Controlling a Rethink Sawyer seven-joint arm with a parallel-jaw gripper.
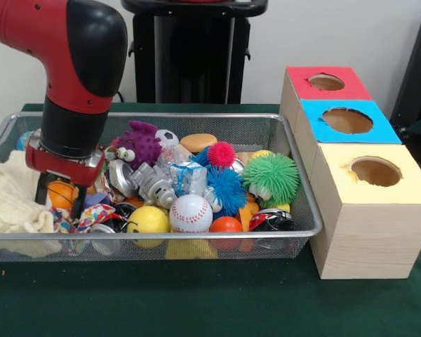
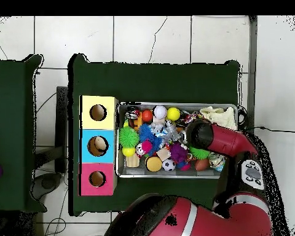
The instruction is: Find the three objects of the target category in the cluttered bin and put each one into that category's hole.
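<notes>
Printed cloth piece (image 1: 91,216), dots on pale ground, lies at the front-left of the wire mesh bin (image 1: 196,235), btwn the cream knitted cloth (image 1: 10,196) and a yellow smiley ball (image 1: 148,220). Gripper (image 1: 58,203) is down in the clutter just beside it, next to an orange ball (image 1: 59,191); it's wide open; can't tell if it has hold of anything. Yellow-topped hole (image 1: 375,170) is right of the bin on the green bench (image 1: 196,302), nearest of 3 boxes.
</notes>
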